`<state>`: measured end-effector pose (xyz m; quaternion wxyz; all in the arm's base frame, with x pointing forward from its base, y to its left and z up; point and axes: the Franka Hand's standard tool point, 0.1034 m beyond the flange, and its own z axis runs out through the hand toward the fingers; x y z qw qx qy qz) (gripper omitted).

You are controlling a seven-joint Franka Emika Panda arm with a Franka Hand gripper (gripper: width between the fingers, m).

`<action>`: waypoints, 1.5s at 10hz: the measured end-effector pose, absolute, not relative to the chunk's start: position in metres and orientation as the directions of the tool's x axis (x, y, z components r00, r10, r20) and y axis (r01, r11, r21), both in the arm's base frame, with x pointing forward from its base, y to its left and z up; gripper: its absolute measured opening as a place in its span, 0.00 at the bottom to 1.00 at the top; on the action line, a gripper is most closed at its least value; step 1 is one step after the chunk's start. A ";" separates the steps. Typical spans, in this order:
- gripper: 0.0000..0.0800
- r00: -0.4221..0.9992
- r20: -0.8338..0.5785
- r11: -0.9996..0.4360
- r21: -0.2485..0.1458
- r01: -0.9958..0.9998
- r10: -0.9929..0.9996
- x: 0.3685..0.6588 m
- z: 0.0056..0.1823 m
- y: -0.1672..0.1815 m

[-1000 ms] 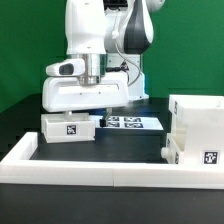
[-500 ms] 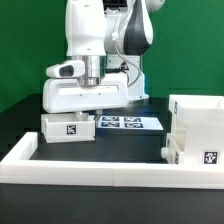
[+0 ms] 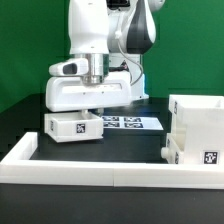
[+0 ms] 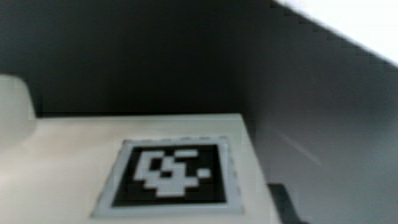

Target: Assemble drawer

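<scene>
Small tray [image 3: 72, 127] sits tilted at 9 o'clock in the exterior view, right under my end effector [image 3: 92, 111] (clamped on it), so I'd level it before heading for the casing [image 3: 198, 118] at 3 o'clock.

The casing [image 3: 197, 118] is white. The tray [image 3: 55, 127] and 2nd tray [image 3: 190, 152] are white, each with more than 1 black-and-white square tag [image 3: 73, 128]. The surface [image 3: 120, 146] is black, its wall [image 3: 100, 170] white. The marker board [image 3: 135, 122] is white with black patterns. The arm [image 3: 85, 30] is white with black joints; the backdrop [image 3: 25, 60] green.
</scene>
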<state>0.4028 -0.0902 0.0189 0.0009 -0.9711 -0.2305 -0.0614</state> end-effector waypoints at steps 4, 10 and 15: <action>0.05 0.775 0.136 -0.786 0.061 0.615 0.617 0.447 0.050 -0.060; 0.05 0.613 0.097 -0.620 0.066 0.782 0.784 0.473 0.064 -0.042; 0.05 0.175 0.036 -0.178 0.083 0.981 0.984 0.486 0.060 -0.045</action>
